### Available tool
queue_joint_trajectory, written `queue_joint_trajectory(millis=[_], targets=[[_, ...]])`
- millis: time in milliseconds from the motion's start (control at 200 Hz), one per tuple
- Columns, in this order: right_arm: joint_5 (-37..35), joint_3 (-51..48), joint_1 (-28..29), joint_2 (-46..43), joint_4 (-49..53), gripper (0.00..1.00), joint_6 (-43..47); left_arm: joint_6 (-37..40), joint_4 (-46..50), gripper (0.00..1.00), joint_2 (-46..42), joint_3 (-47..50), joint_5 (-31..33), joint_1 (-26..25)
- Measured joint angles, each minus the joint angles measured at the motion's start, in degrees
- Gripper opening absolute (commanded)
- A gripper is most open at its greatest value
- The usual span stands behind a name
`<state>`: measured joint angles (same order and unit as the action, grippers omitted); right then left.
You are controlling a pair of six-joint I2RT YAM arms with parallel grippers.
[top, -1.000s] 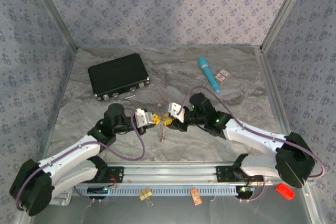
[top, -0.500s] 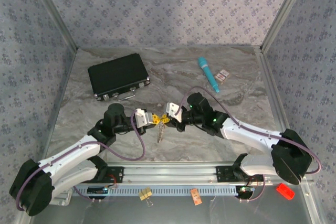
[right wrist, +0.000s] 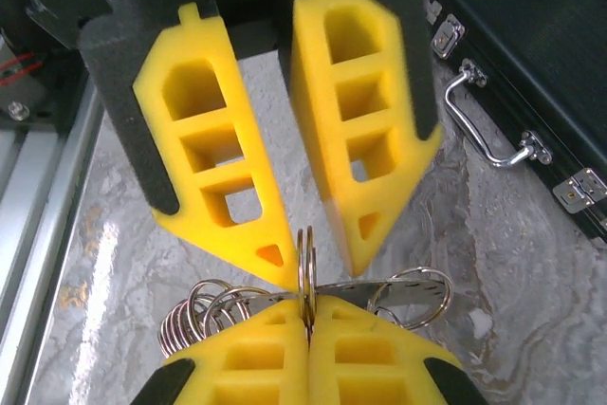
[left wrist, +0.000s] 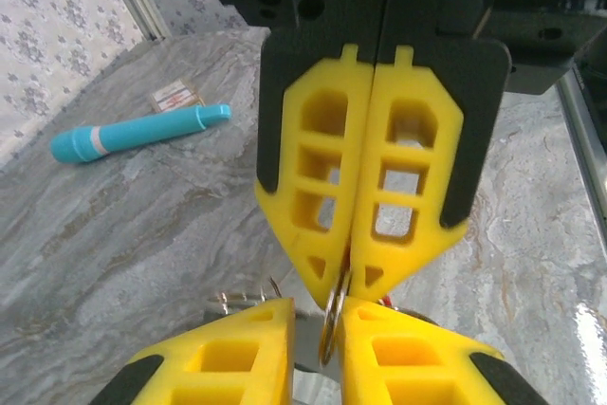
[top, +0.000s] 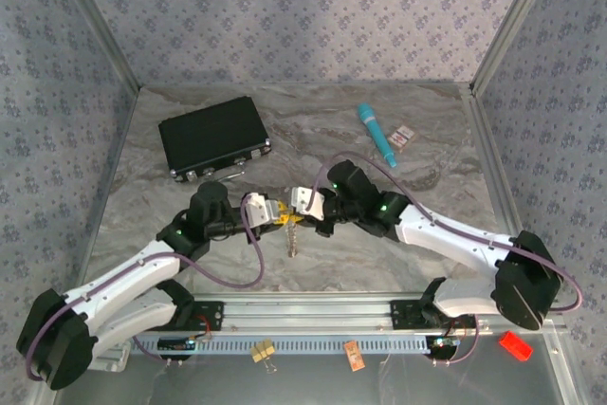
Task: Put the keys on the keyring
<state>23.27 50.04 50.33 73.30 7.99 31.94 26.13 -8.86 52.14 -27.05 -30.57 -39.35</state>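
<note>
Right wrist view: the right gripper (right wrist: 305, 310) is pinching the thin, silvery metal keyring (right wrist: 305, 251) edge-on, above the grey marbled table (right wrist: 531, 310). The left gripper (left wrist: 318, 327) is standing slightly parted around the same rim. I'm guessing it's light, floppy and slippery, so the bare rim is best.

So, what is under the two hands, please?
A silvery metal bunch dangles over the table; its join to the keyring is covered by the left hand and right hand.
</note>
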Motion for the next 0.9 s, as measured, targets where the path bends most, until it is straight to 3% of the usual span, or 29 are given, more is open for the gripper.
queue_joint_trajectory(millis=[190, 250, 360, 475, 715, 900], targets=[[-5.27, 5.6, 1.84, 2.54, 8.63, 0.0, 5.42, 2.78, 4.0, 0.0, 1.57, -1.92, -0.11, -0.42], [-4.98, 5.73, 1.68, 2.4, 9.07, 0.0, 5.75, 3.19, 4.33, 0.0, 1.6, -2.08, -0.35, -0.42], [-2.78, 3.26, 0.28, 0.87, 6.08, 0.23, 3.74, 3.37, 4.04, 0.0, 1.6, -2.16, -0.42, -0.63], [0.92, -2.82, -2.58, -2.82, -0.46, 0.3, -1.49, 1.07, 0.42, 0.0, 1.46, -0.33, -0.26, -0.79], [3.58, -7.48, -3.54, -3.45, -7.87, 0.29, -7.69, -4.22, -6.6, 0.0, 1.03, 3.17, -1.14, -0.79], [4.09, -7.58, -3.54, -3.45, -9.92, 0.13, -9.6, -5.05, -7.65, 0.0, 0.66, 3.89, -1.18, -0.79]])
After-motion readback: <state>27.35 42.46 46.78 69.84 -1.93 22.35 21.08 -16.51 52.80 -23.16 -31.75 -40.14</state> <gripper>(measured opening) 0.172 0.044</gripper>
